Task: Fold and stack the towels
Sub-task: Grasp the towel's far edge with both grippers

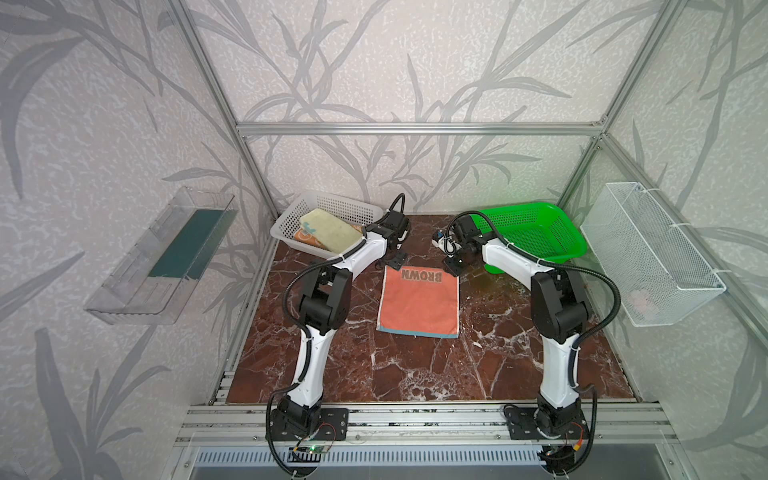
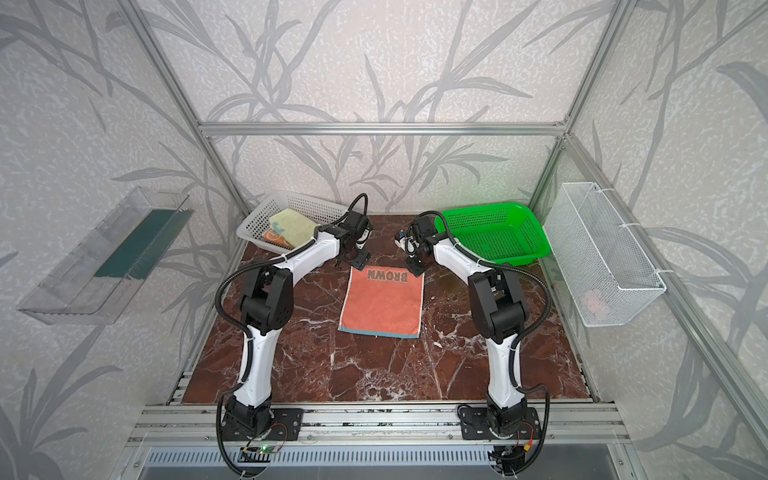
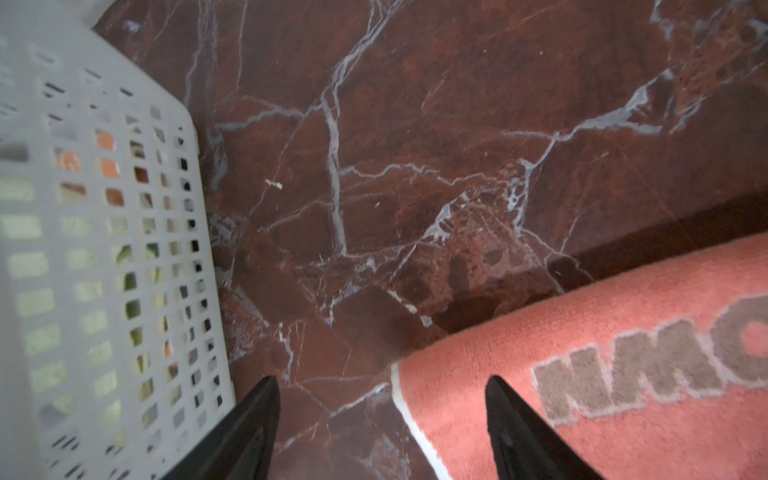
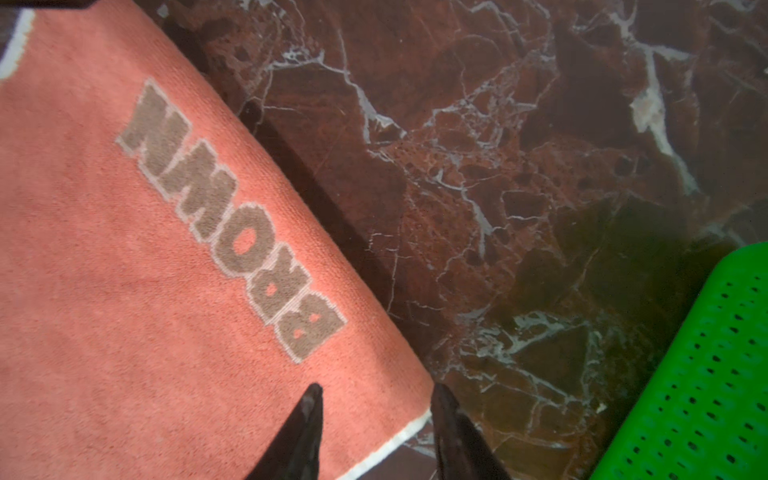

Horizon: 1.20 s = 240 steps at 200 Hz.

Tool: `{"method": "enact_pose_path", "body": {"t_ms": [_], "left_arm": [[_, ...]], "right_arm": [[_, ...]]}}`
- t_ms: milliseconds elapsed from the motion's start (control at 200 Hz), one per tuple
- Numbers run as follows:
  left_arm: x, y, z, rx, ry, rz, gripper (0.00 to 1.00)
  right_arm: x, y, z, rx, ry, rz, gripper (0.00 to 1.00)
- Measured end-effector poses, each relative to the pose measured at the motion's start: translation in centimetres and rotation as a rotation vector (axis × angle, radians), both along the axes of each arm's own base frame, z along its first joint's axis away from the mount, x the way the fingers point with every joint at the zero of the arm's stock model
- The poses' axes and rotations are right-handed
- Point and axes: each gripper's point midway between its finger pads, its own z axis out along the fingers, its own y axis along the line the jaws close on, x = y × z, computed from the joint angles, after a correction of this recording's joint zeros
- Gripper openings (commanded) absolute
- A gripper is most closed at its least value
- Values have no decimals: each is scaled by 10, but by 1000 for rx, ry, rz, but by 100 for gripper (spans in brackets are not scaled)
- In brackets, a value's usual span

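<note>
Pink towel point(image 1: 417, 305) lay folded at counter point(image 1: 415, 374) centre, left tool point(image 3: 382, 382) gaping wide and right tool point(image 4: 376, 390) narrower over its far corners, neither gripping, so an uneven pinch could've caught one layer and skewed it.

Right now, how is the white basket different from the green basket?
The white basket holds towels, a pale yellow towel lying over an orange towel; no towel shows in the green basket. In both top views the white basket sits at the back left of the table, the green basket at the back right. Both are plastic baskets full of little holes, and both rest on the table.
</note>
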Motion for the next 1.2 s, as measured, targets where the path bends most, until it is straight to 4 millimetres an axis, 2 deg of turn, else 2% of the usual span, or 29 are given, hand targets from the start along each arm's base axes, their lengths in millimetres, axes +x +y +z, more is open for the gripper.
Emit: {"method": "enact_pose_path", "body": {"t_ms": [110, 335, 755, 895, 1035, 1200], "left_arm": [[3, 1, -11, 27, 34, -31, 71], [-3, 5, -29, 84, 90, -82, 63], [-3, 10, -34, 137, 100, -121, 62], [-3, 10, -35, 145, 110, -132, 62], [-3, 9, -36, 147, 121, -143, 56], [-4, 8, -38, 151, 142, -156, 47]], "right_arm": [[6, -5, -10, -14, 17, -3, 43], [2, -14, -28, -47, 69, 7, 43], [8, -16, -36, -86, 88, 18, 43], [9, -18, -47, -96, 116, 14, 42], [14, -18, -49, -95, 131, 13, 41], [15, -17, -51, -94, 154, 20, 31]]}}
